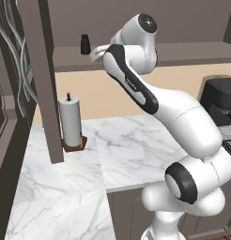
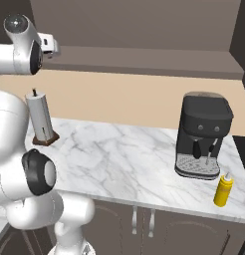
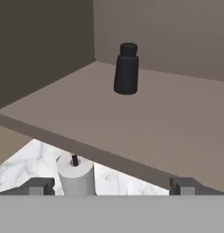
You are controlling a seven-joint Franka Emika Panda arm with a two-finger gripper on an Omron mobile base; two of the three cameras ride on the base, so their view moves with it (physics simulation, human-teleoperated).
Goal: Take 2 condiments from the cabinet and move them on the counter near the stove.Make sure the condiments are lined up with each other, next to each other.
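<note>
The gripper (image 3: 112, 185) is spread wide and empty, with the black bottle (image 3: 126, 69) upright on the cabinet (image 3: 177, 123) shelf at its twelve o'clock, well apart. The yellow squeeze bottle (image 2: 223, 190) stands on the marble counter (image 2: 119, 159), apparently just beside the coffee machine (image 2: 203, 135), at its five o'clock.

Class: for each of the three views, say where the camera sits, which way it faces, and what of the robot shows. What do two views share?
Left base: behind-left, facing the cabinet; arm shows.
Right base: behind-right, over the counter to the yellow bottle; arm shows.
Hand: on the open gripper, facing the black bottle.
Shared: towel roll.
</note>
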